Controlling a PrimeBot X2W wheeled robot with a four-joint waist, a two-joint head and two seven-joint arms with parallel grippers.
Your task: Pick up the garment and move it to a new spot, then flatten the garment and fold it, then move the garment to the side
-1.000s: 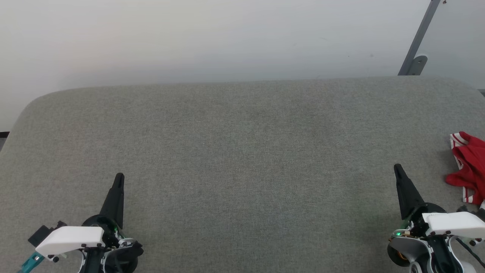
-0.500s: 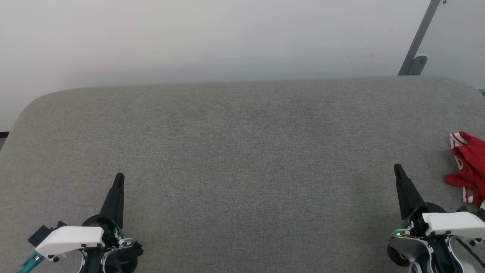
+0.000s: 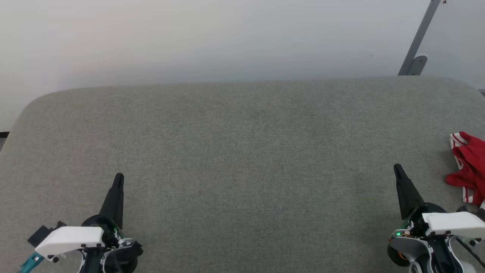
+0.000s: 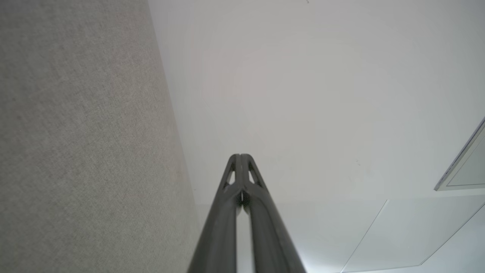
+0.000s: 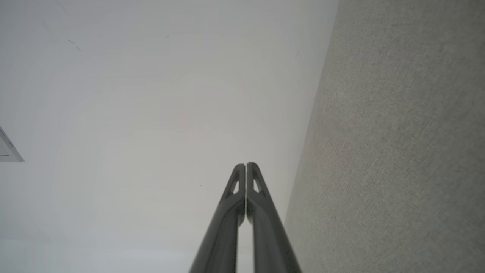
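The garment [image 3: 470, 167] lies crumpled at the far right edge of the head view, red with striped trim, partly cut off by the frame. My right gripper [image 3: 398, 168] rests at the lower right, a short way left of the garment and apart from it, fingers pressed together and empty [image 5: 245, 165]. At the lower left my left gripper [image 3: 119, 177] is likewise shut with nothing in it [image 4: 240, 156]. Both wrist views look along the closed fingers toward a pale wall.
A wide grey fabric surface [image 3: 242, 151] with rounded far corners spreads before me. Behind it stands a pale wall, and a grey metal bracket [image 3: 415, 64] rises at the back right.
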